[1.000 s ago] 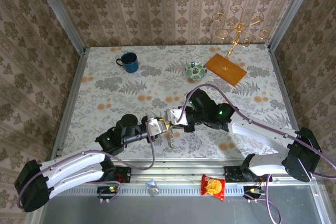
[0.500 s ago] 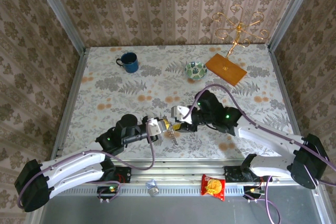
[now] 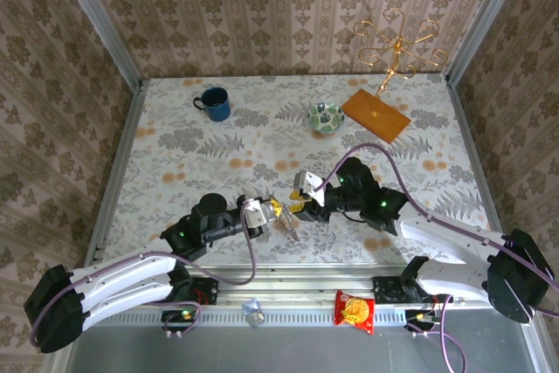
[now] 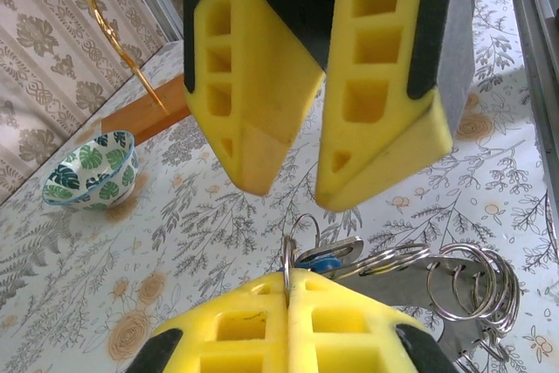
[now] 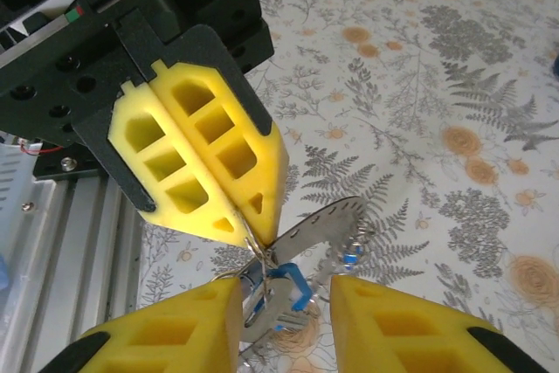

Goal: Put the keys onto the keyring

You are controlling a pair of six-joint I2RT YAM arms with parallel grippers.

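Fingertips [image 4: 249,325] of my left gripper [image 4: 288,284] are pressed fully together on a thin wire loop of the keyring [image 5: 325,218] bundle, which hangs just past them above the worktop [image 5: 489,67]. My right gripper [image 5: 284,301] faces it tip to tip, jaws partly apart and holding nothing, the gap between them straddling the dangling bundle. One of the keys [image 5: 288,284] shows its blue head in that gap, close under the left gripper's tips. Whether it is already threaded on a loop I cannot tell, and I cannot pick out the second key.

I judge the bundle light, hard and slick, and loose enough to swing and twist from a single pinch point. The key is tiny. Its plastic head looks the broader, less slippery place to take hold, flat faces between the pads with the hole end left free. The ring wire should be stiff and springy, so it wants a firm pinch close to where the key goes on.
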